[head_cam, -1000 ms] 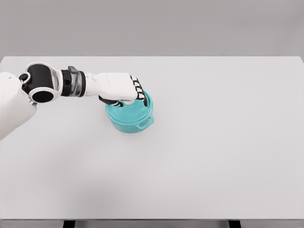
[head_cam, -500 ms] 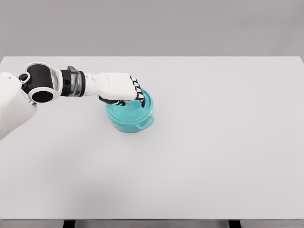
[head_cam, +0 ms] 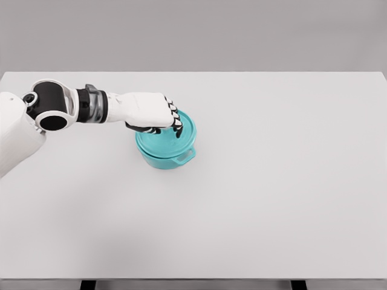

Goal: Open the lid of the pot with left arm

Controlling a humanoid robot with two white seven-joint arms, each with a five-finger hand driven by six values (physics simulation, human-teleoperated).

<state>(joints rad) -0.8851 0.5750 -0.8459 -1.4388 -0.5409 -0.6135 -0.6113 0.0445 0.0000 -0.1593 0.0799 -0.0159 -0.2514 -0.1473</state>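
Covering the lid (head_cam: 172,138), left hand (head_cam: 151,112) hides its knob.

No readable text, labels, brand marks, numbers or signs anywhere in view.
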